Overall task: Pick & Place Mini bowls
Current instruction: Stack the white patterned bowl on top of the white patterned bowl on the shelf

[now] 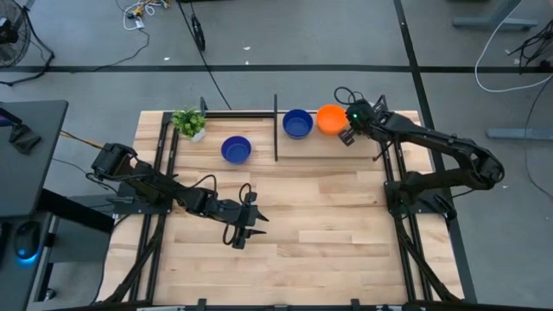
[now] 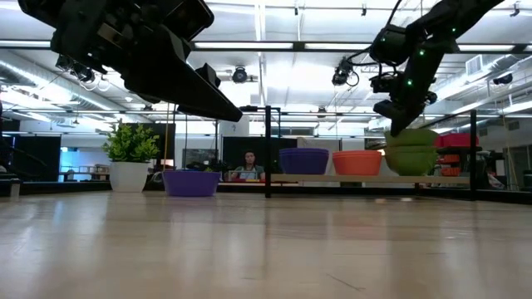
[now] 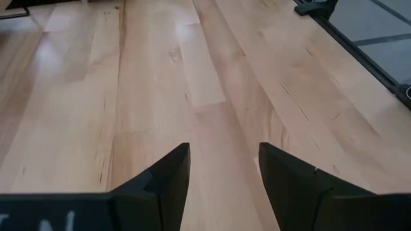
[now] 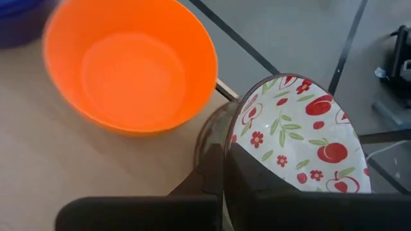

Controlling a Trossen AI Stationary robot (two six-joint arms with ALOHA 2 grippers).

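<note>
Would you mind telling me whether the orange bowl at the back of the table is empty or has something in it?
Empty: the right wrist view looks into the orange bowl and shows only its bare orange inside.

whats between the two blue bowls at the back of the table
In the high view, an upright dark divider bar stands between the left blue bowl and the right blue bowl; otherwise only bare table.

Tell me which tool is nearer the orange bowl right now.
Right. The right tool is just beside the orange bowl at the table's back edge; the left tool hangs over bare wood well forward of it.
</note>
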